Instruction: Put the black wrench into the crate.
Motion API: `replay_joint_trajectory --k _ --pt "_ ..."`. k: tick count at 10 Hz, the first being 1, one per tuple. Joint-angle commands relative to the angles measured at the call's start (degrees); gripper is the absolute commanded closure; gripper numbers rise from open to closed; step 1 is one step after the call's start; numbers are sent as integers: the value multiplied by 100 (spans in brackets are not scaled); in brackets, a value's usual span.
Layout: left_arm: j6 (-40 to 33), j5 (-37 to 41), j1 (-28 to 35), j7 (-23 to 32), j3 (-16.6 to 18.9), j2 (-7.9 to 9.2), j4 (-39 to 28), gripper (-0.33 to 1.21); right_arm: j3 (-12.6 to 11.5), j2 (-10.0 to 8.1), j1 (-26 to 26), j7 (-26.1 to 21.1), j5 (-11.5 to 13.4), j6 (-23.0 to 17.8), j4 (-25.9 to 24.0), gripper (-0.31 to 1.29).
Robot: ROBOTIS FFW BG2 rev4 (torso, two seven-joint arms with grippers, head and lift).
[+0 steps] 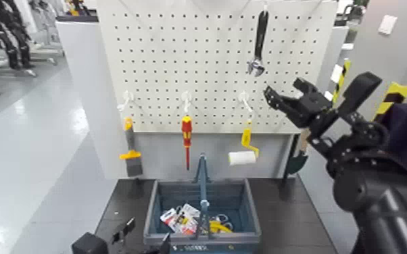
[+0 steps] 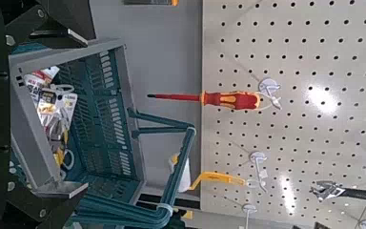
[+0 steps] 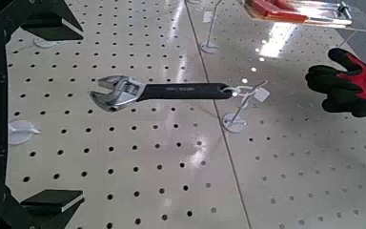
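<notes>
The black wrench (image 1: 259, 40) hangs head down from a hook at the top right of the white pegboard; it also shows in the right wrist view (image 3: 162, 92). My right gripper (image 1: 291, 94) is raised in front of the board, below and to the right of the wrench and apart from it. It is open, with nothing between its fingers (image 3: 62, 113). The blue-grey crate (image 1: 240, 202) with its tall central handle stands on the dark table below the board. My left gripper (image 1: 126, 228) stays low beside the crate's left end, open and empty (image 2: 71, 107).
Lower on the board hang a red-and-yellow screwdriver (image 1: 186, 135), a yellow-handled paint roller (image 1: 245, 152) and a yellow scraper (image 1: 130, 145). A dark green tool (image 1: 295, 161) hangs at the board's right edge. Small packets (image 1: 179, 217) lie in the crate. A red-and-black glove (image 3: 353, 81) hangs near the wrench.
</notes>
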Motion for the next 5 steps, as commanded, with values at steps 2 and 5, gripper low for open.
replay_joint_trajectory --k 2,5 --pt "57 0 -73 -50 -51 18 5 24 141 -111 -747 285 -228 16 580 13" --pt "83 0 -126 -85 -86 27 14 24 326 -146 -1283 601 -447 -89 1152 14"
